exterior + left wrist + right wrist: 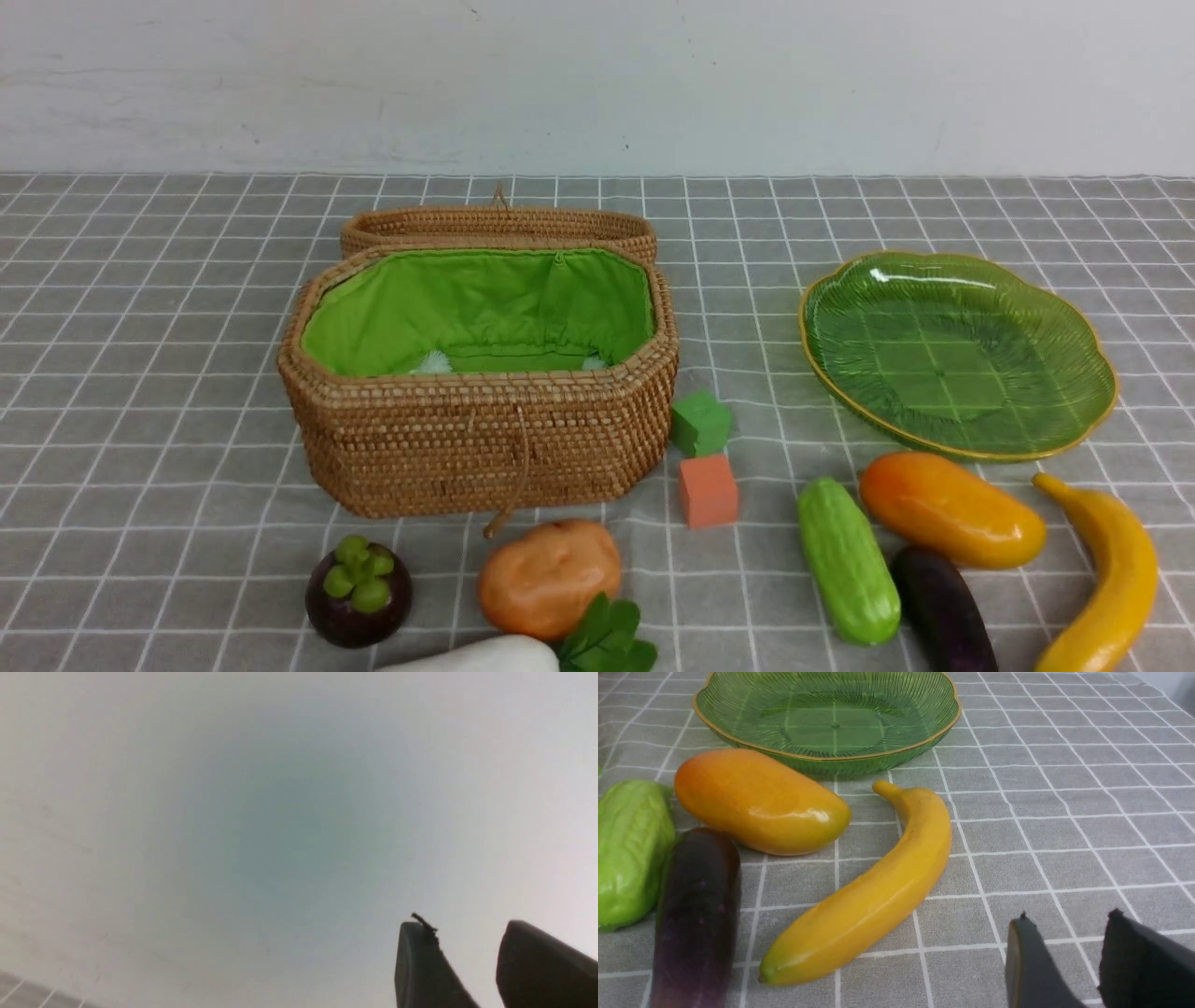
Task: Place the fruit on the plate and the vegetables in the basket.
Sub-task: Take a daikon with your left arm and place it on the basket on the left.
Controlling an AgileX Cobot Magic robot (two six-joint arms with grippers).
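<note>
The wicker basket stands with its lid back, showing green lining. The green plate lies bare to its right. Along the front lie the mangosteen, potato, radish, cucumber, mango, eggplant and banana. My right gripper is open and empty above the cloth, beside the banana, with the mango, eggplant, cucumber and plate beyond. My left gripper is open and empty, facing the blank wall. Neither gripper shows in the front view.
A green cube and an orange cube sit between the basket and the plate. A grey checked cloth covers the table up to the white wall. Two small white tufts show inside the basket.
</note>
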